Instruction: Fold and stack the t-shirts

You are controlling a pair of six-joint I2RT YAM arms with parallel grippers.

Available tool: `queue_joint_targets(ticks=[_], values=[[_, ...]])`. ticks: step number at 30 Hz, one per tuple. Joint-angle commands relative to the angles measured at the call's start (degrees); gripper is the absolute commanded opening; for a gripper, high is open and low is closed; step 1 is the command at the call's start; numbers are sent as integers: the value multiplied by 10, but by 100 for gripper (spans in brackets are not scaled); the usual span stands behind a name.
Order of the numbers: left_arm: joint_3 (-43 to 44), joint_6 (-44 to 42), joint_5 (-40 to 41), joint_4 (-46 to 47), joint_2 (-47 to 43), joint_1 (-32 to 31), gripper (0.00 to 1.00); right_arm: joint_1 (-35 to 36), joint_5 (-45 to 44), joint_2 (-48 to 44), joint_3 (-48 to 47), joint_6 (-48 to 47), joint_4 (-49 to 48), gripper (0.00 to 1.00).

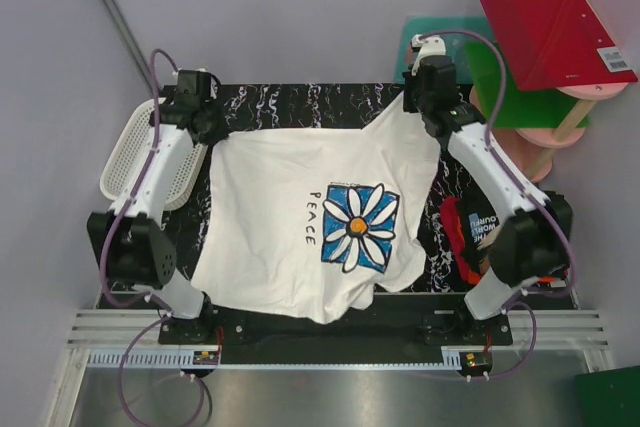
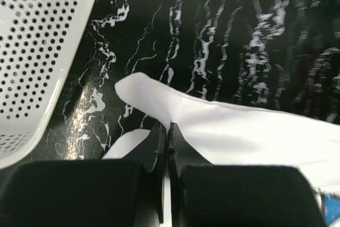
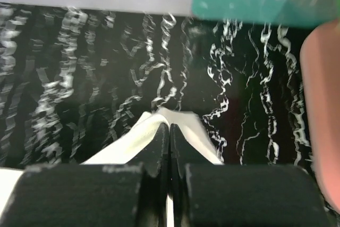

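Observation:
The white t-shirt with a blue daisy print and the word PEACE is held up spread over the black marbled mat, print up. My left gripper is shut on its far left corner, seen as white cloth in the left wrist view, pinched between the fingers. My right gripper is shut on the shirt's far right corner. A folded black and red-orange pile of t-shirts lies at the right, partly under my right arm.
A white mesh basket stands at the left edge, also in the left wrist view. Red, green and pink boards on a stand rise at the far right. A metal rail runs along the near edge.

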State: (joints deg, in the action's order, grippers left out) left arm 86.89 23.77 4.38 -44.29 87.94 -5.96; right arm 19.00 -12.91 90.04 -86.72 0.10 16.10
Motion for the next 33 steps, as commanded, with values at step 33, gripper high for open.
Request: queue_joint_targets(ticks=[33], values=[[176,-12,34,-77,256,58,0,-85,159,93,-3,147,16,0]])
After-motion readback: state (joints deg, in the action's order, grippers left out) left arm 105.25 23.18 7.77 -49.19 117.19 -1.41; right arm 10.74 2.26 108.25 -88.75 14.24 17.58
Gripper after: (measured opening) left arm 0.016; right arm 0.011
